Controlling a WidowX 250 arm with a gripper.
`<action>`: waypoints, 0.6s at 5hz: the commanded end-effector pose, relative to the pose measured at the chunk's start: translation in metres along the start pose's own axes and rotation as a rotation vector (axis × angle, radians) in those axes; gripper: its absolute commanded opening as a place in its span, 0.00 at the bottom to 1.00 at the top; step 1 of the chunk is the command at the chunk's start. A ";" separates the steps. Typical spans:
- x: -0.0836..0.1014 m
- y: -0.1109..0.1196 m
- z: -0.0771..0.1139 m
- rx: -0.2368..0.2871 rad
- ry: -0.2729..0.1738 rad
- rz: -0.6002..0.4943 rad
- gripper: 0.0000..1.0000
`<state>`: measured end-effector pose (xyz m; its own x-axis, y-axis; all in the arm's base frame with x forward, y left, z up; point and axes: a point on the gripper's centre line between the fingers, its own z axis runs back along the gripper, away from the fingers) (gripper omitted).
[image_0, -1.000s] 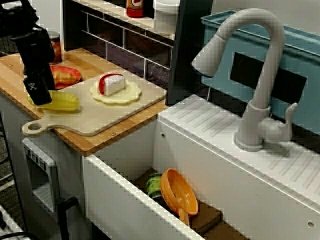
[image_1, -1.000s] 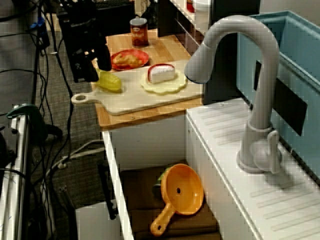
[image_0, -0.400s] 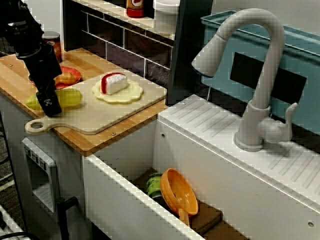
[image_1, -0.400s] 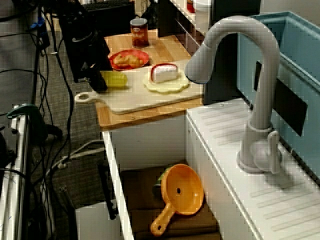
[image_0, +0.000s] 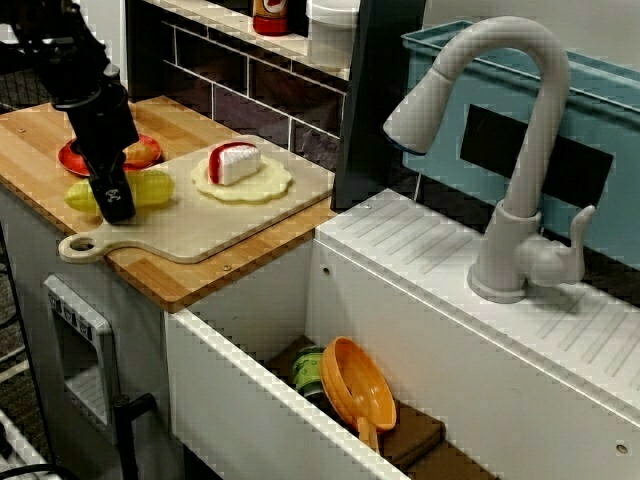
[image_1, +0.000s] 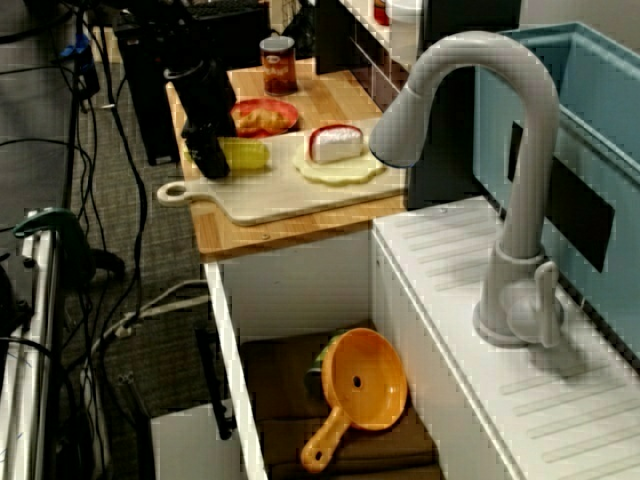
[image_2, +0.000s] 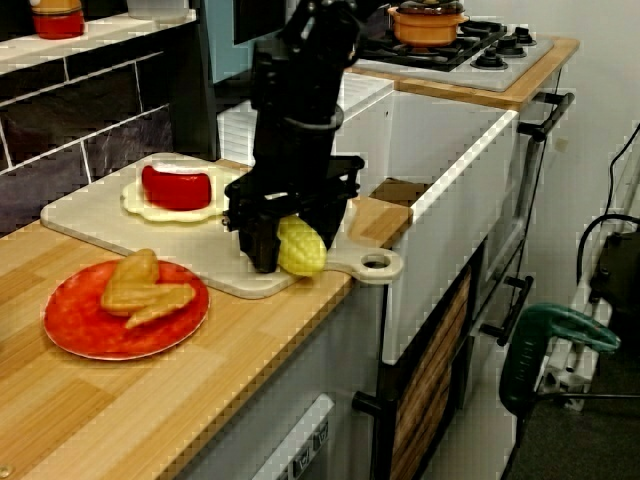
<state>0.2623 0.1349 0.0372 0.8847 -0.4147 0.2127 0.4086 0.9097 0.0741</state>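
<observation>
My black gripper (image_0: 117, 195) (image_1: 215, 160) (image_2: 298, 250) reaches down onto the pale cutting board (image_0: 200, 235) (image_1: 280, 200) (image_2: 90, 215). Its fingers stand on either side of a yellow corn cob (image_0: 150, 187) (image_1: 250, 155) (image_2: 303, 248) that lies on the board's handle end. In the view from the counter's end one finger (image_2: 262, 245) touches the cob's side; the other is hidden behind it. The jaws look partly open. A red and white wedge (image_0: 233, 162) (image_2: 177, 187) sits on a yellow disc further along the board.
A red plate (image_0: 72, 157) (image_2: 100, 330) with pastry lies on the wooden counter beside the board, and a can (image_1: 277, 62) stands behind it. The sink holds an orange strainer (image_0: 363, 385) (image_1: 365, 380). The grey faucet (image_0: 520, 150) rises at the right.
The gripper has moved right along the corn cob, from its left end to its middle. The cutting board, with the cob and wedge on it, has slid a little to the right.
</observation>
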 end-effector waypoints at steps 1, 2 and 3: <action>0.019 0.017 0.035 0.000 -0.020 -0.003 0.00; 0.022 0.018 0.040 0.005 -0.028 -0.008 0.00; 0.025 0.015 0.037 0.003 -0.021 -0.014 0.00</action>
<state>0.2719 0.1344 0.0606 0.8901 -0.4127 0.1932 0.4173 0.9086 0.0183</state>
